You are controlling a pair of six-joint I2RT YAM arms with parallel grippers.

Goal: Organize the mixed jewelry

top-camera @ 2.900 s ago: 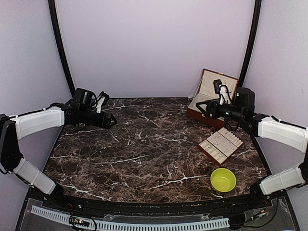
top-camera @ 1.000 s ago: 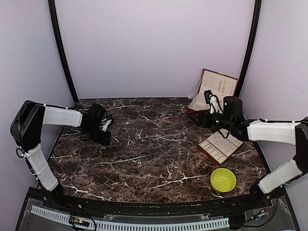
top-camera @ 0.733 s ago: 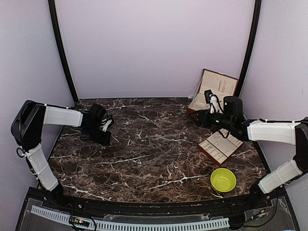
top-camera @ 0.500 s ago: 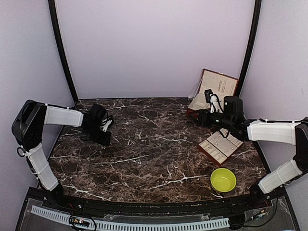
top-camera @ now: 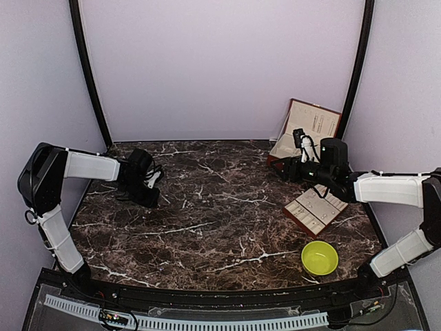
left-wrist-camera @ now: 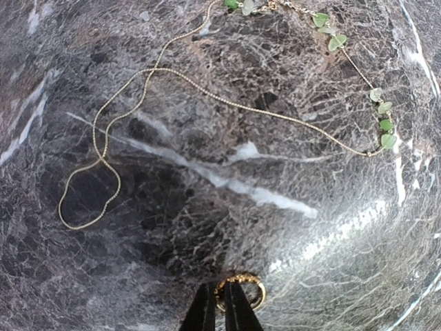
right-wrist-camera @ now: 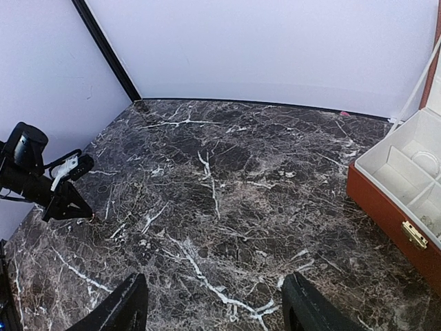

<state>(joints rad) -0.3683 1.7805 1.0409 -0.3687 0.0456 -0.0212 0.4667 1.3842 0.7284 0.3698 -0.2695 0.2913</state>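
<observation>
On the left, the left claw pinches a little gold ring — the right claw hangs wide open, holding nothing.

A dark brown marble tabletop with white veins fills the scene. Behind it and at both sides stand plain pale lilac walls. Two thin black curved posts rise from its far corners. A white slotted strip runs along its near edge. The light is soft and even.
</observation>
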